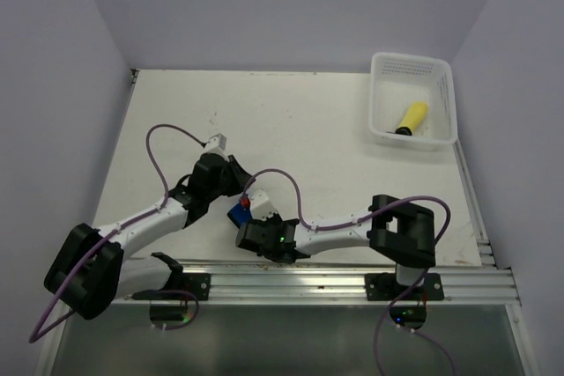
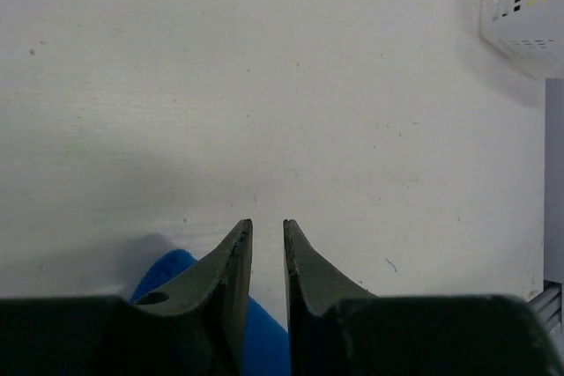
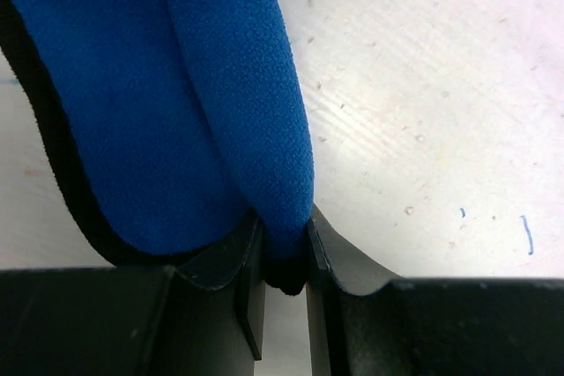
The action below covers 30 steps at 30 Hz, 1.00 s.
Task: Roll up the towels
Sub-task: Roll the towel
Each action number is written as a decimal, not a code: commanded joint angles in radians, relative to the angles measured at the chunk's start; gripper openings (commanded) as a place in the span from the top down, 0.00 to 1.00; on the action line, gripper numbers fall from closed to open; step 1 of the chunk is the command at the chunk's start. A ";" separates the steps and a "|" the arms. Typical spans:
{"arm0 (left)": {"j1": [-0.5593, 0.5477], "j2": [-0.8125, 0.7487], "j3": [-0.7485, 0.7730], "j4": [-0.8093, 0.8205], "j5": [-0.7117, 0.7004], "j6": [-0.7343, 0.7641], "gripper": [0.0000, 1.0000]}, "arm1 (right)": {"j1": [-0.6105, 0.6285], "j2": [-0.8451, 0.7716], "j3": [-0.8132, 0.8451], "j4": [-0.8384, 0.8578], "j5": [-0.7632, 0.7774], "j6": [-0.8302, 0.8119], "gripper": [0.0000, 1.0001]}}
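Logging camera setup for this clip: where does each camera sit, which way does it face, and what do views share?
Top external: above and behind the bases, looking down on the table; left arm and right arm whole, blue towel between them, yellow towel in the far-right basket.
Left wrist: on that wrist, facing across the table toward the basket; left gripper slightly open, empty.
Right wrist: on that wrist, facing down; right gripper pinching the blue towel.
Shared: blue towel in all three; basket in top and left wrist.
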 commanded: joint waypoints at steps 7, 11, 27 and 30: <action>0.009 0.022 0.034 0.037 0.097 0.006 0.77 | 0.071 0.157 0.139 -0.117 0.347 -0.019 1.00; 0.009 0.036 0.004 0.073 0.137 -0.010 0.78 | 0.087 0.238 0.208 -0.160 0.416 -0.073 1.00; 0.007 -0.075 -0.237 0.133 0.149 -0.081 0.80 | 0.156 0.496 0.476 -0.441 0.527 -0.085 1.00; 0.007 -0.075 -0.294 0.177 0.139 -0.102 0.80 | 0.161 0.488 0.470 -0.435 0.521 -0.099 0.95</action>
